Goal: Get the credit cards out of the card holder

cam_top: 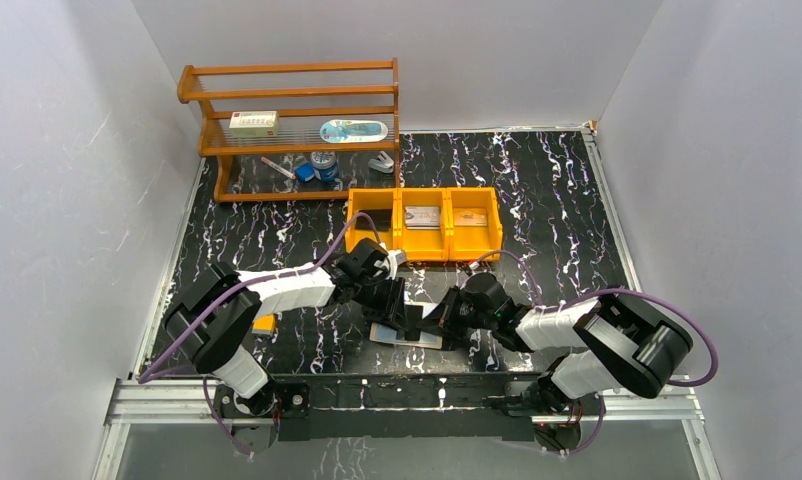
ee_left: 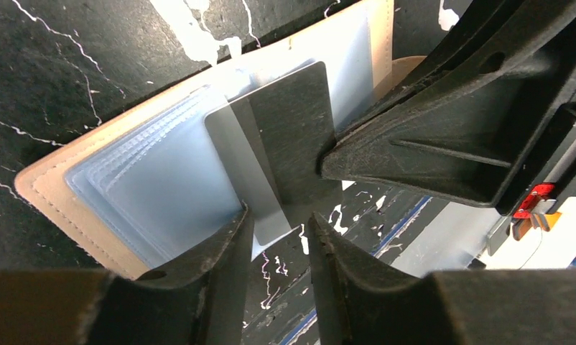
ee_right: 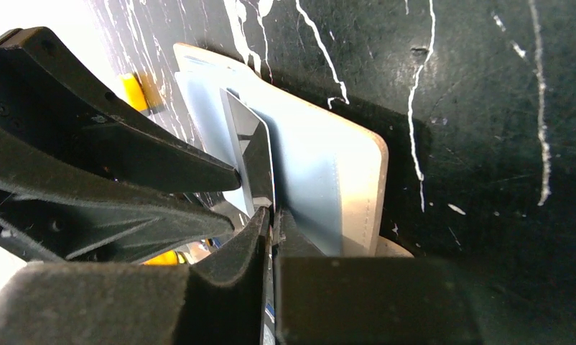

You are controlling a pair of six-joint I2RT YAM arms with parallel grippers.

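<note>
Card holder (ee_left: 48, 188) lies open on the table (cam_top: 537, 200) between my two hands. My right hand (ee_right: 273, 215) pinches the edge of a grey card (ee_left: 292, 129) standing out of the sleeves. My left hand (ee_left: 278, 217) is spread, with that card's corner in its gap. Orange tray (cam_top: 422, 250) further back holds one loose card (cam_top: 423, 217) per compartment.
</note>
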